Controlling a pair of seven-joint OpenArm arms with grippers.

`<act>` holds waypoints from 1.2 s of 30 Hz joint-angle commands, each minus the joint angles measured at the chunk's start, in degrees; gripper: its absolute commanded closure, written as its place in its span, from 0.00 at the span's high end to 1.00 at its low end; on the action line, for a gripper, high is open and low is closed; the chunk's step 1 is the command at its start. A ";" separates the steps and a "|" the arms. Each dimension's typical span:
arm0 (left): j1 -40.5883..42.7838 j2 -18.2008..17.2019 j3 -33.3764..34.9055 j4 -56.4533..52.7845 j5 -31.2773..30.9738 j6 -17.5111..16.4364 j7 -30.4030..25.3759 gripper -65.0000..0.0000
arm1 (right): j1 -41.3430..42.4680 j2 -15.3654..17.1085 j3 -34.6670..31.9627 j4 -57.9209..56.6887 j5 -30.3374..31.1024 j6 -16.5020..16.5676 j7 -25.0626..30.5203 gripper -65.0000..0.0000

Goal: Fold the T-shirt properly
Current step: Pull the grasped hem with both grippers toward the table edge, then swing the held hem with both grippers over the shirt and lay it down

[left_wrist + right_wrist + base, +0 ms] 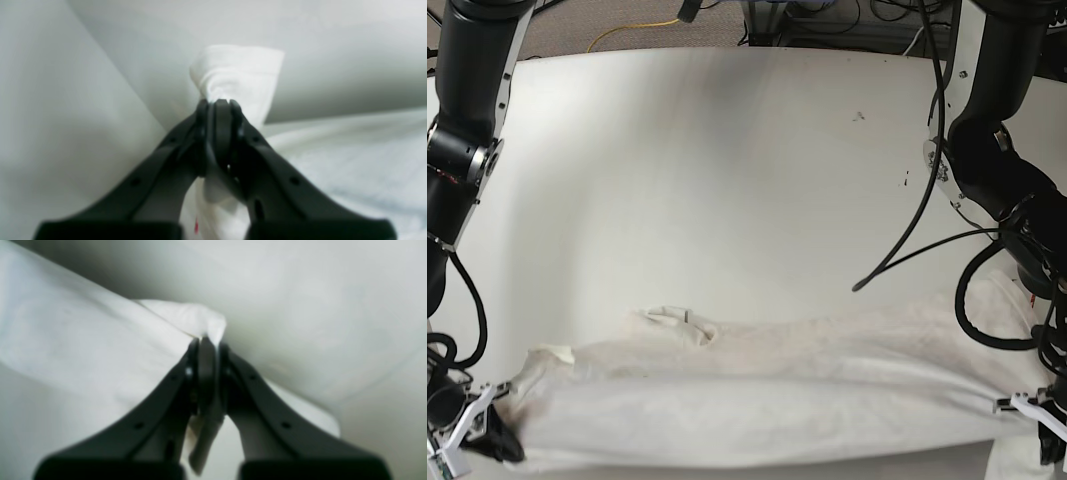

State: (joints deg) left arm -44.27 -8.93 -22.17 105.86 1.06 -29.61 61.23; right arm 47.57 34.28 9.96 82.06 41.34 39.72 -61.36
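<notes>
Here the T-shirt (pixel 757 390) is stretched in a long band across the near edge of the white table (pixel 727 180), held taut between the two grippers. A small collar-like fold is seen on its far edge, toward the right gripper's side. The cloth sags slightly in the middle and is bunched at both ends.

In the left wrist view, a twisted corner of the T-shirt (pixel 233 76) is pinched between the closed jaws of the left gripper (pixel 218 103); the fabric sticks out just beyond the tips, and more of it hangs below and behind them. A small red mark is glimpsed on the cloth beneath the gripper, too blurred to be identified.

In the right wrist view, the right gripper (pixel 206 341) is likewise clamped on a fold of the T-shirt (pixel 190 318), with the cloth spreading away to one side of the tips and bare tabletop on the other.

Black cables (pixel 927 220) are draped beside the left arm.
</notes>
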 commanded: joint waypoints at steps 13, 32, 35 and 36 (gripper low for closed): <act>25.68 1.50 -1.25 6.71 0.30 -3.49 -1.23 0.00 | -30.82 -4.17 14.62 12.05 3.10 -0.12 0.84 0.00; 53.72 1.68 -7.32 8.64 0.30 -10.39 -1.41 0.00 | -55.00 -6.02 16.99 13.89 3.27 -0.12 0.84 0.00; 54.86 1.59 -9.34 8.64 0.39 -10.39 -1.41 0.00 | -56.76 -6.02 16.99 13.89 3.19 -0.12 0.84 0.00; 55.13 1.59 -9.96 8.55 0.39 -10.39 -1.41 0.00 | -57.20 -6.02 16.99 13.89 3.19 -0.12 0.84 0.00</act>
State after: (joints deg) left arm 11.03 -6.57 -31.20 113.49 1.26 -39.99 60.62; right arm -9.91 26.98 26.37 94.83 43.77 39.44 -61.73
